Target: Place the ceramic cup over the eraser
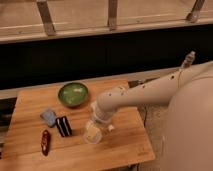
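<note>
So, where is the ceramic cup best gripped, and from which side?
Probably across its side wall, from above: the ceramic cup stands on the table, round and tapered, and the hand hangs directly over it, beside the eraser.

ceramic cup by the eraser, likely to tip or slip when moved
Probably rigid and breakable: the ceramic cup looks hard and smooth, so possibly slippery. Its tapered shape may tip if pushed high. The gripper sits right over it, near the eraser.

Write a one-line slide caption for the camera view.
Claw at the ceramic cup, beside the striped eraser on the wooden table, green bowl behind.
</note>
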You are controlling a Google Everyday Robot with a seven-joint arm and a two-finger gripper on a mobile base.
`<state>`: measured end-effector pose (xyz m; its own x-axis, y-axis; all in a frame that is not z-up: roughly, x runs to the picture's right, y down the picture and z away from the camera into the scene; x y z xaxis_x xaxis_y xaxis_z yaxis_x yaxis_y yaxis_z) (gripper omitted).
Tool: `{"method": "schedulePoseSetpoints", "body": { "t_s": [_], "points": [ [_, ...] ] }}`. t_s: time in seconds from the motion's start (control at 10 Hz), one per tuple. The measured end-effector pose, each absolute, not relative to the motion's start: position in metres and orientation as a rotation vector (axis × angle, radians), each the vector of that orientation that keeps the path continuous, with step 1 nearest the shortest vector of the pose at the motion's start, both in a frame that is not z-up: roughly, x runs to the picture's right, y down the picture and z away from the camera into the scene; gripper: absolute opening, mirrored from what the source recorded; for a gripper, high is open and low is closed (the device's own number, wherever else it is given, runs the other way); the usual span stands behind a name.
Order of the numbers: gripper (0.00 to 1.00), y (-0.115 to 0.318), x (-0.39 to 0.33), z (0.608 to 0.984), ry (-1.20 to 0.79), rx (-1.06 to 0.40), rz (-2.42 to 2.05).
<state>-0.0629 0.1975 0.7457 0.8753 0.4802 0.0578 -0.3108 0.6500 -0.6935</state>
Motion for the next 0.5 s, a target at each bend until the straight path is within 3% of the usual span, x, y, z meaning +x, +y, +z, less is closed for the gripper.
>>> {"method": "schedulePoseSetpoints", "body": {
  "t_s": [0.3, 0.5],
  "points": [
    [0.8, 0.207, -0.074, 0.754, -0.278, -0.771, 0.449],
    [0.66, 0.211, -0.083, 0.759, -0.298, -0.789, 0.44]
  ]
}}
